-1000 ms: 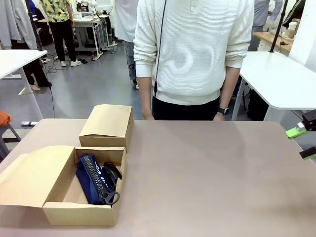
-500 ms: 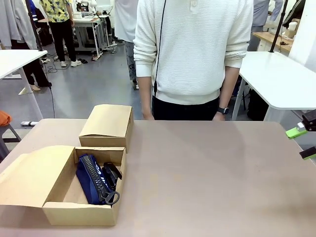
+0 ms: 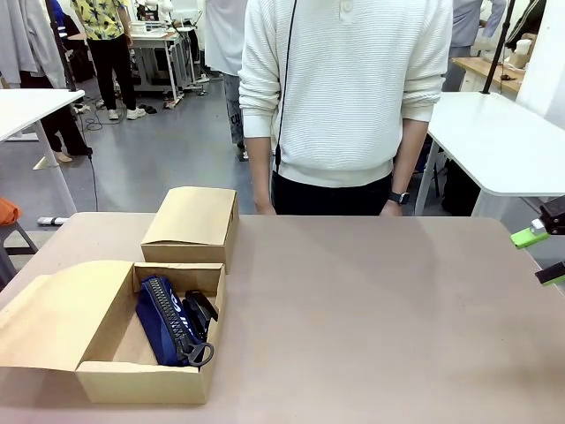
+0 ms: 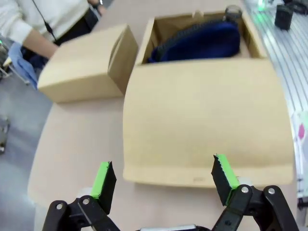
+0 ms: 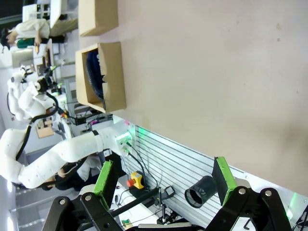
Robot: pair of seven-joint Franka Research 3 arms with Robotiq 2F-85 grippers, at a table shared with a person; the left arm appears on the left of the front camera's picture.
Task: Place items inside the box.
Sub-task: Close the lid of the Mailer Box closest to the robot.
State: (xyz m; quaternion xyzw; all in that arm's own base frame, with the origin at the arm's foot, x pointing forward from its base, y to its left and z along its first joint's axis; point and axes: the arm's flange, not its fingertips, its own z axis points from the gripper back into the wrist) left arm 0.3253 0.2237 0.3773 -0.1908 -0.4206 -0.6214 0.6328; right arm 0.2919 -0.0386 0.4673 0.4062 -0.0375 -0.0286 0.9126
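In the left wrist view our left fingers point(image 4: 103, 180) stand wide apart with nothing between them, rising from the bottom edge just short of the open box's flap point(image 4: 207, 125), which lies flat toward us and fills the middle of the frame. Our right fingers point(image 5: 221, 174) are likewise spread and empty, hanging over the near edge of the desk point(image 5: 202, 72) at the bottom of the right wrist view; in the front view both green pads show at the right edge.

The open box point(image 3: 146, 382) sits at the lower left of the front view, close to the desk's near edge, its flap spread out toward the left edge. Inside lies the navy zip pouch point(image 3: 159, 322), its long axis running from the upper left of the box down toward the lower right, zipper uppermost. A black item point(image 3: 202, 308) lies just beside it to the right; we cannot tell what it is. A closed box point(image 3: 192, 226) stands just behind.

The centre and right of the desk are bare. A person point(image 3: 344, 97) stands at the far edge.
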